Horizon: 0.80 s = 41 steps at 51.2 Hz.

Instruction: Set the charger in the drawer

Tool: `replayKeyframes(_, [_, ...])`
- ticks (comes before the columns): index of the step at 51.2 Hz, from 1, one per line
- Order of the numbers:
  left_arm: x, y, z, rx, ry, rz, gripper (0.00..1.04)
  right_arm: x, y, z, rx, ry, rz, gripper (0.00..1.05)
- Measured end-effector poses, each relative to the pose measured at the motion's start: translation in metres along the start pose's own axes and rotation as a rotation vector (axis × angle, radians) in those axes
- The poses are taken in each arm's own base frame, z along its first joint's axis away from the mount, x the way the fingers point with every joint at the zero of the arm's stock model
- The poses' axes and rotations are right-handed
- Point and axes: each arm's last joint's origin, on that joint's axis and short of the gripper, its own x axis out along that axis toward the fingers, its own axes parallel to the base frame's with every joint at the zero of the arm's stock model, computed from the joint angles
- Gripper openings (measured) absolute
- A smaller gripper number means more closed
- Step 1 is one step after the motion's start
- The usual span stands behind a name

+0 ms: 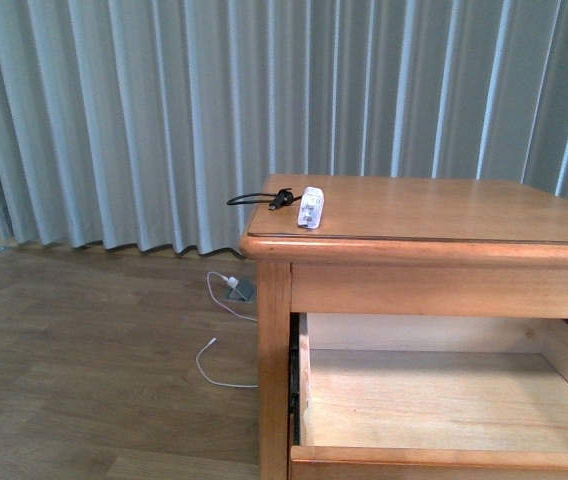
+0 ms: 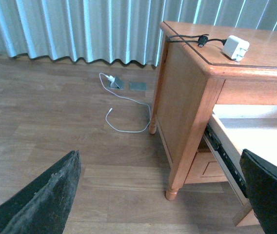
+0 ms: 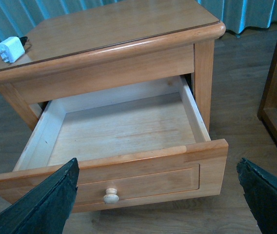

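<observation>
Front view: white blocky charger (image 1: 310, 207) with looped black cable is seen on the glossy wooden counter (image 1: 444, 210) corner; pale-wood drawer (image 1: 434, 395) is pulled open; left claw (image 2: 159, 153) and right claw (image 3: 156, 162) are spread apart.

My left gripper (image 2: 159, 156), two matt black wedge-shaped fingers (image 2: 46, 200), grainy and speckled, my right gripper (image 3: 156, 163) alike, dark tapering fingers (image 3: 41, 204) either side of the drawer (image 3: 153, 178) front
</observation>
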Motion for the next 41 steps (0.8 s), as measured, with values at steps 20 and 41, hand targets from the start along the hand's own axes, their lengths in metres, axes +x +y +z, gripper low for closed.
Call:
replayKeyframes(20, [0.106,-0.034,0.05,0.003,0.05,-0.031,0.99,0.0,0.0,0.0,0.0,0.0,0.0,0.97])
replayKeyframes(41, [0.219,-0.09,0.066,-0.011,0.053,-0.037,0.99,0.0,0.0,0.0,0.0,0.0,0.0,0.97])
